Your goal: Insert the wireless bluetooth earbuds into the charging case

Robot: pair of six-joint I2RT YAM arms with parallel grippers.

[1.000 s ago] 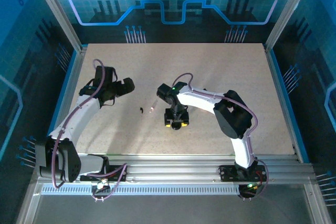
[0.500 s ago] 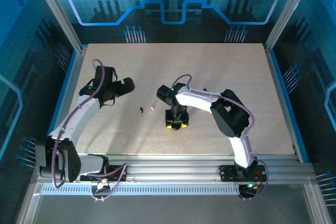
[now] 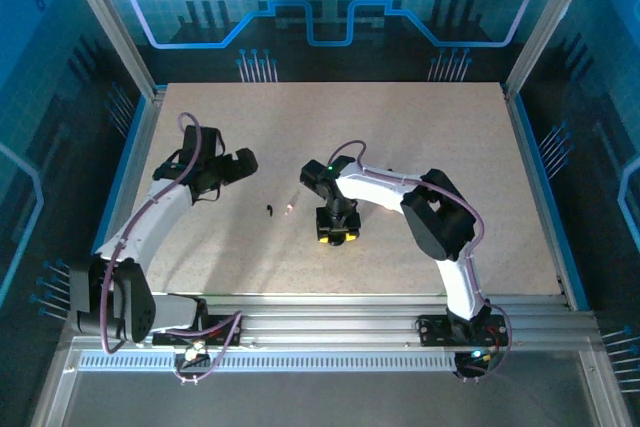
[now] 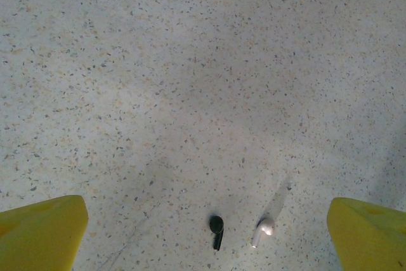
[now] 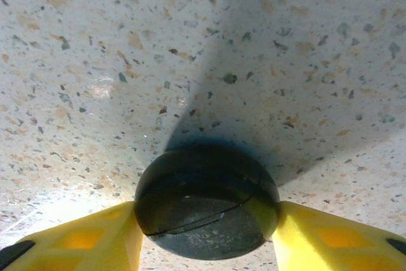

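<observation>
Two earbuds lie side by side on the speckled table, a black one (image 4: 216,230) and a white one (image 4: 264,230); from above the black earbud (image 3: 271,211) and the white earbud (image 3: 290,207) sit between the two arms. The charging case (image 5: 206,201) is a round, dark, puck-like shell resting on the table. My right gripper (image 5: 206,223) has a yellow finger against each side of it. From above, the right gripper (image 3: 338,235) points down to the right of the earbuds. My left gripper (image 3: 240,162) stands open up and to their left, and the left wrist view shows the left gripper (image 4: 206,226) empty above them.
The table (image 3: 420,127) is a pale speckled slab with blue-lit enclosure walls and metal frame posts around it. An aluminium rail (image 3: 330,332) runs along the near edge at the arm bases. Open surface lies behind and to the right of the arms.
My right gripper's fingers have drawn in against the charging case, and the right arm has barely shifted. The left arm has barely moved.
</observation>
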